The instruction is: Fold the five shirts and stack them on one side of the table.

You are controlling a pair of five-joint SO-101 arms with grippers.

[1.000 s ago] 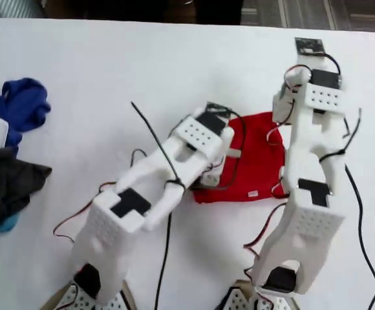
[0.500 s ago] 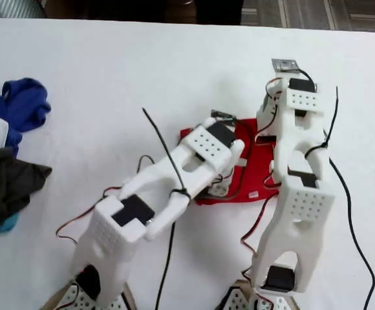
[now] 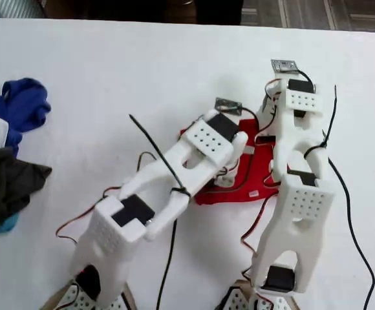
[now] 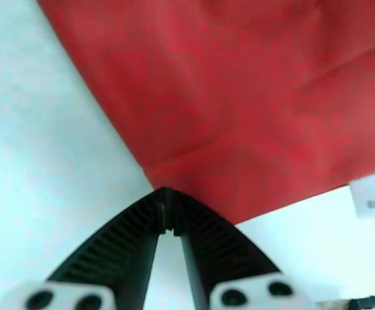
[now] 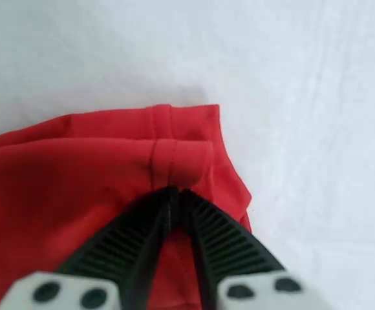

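White table [image 3: 110,64] bears a heap of loose shirts [image 3: 6,161] at its left edge, well apart from the red shirt [image 3: 255,171] lying under both arms; left gripper [image 4: 167,216] pinches its corner, right gripper [image 5: 172,197] clamps its hemmed edge, each closed on cloth; wrist views reveal those grips, which the arms cover from above; the heap lies nearer the left arm.

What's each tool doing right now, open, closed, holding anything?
Left tool: closed, pinching a corner of the red shirt.
Right tool: closed, pinching the red shirt at its stitched hem.
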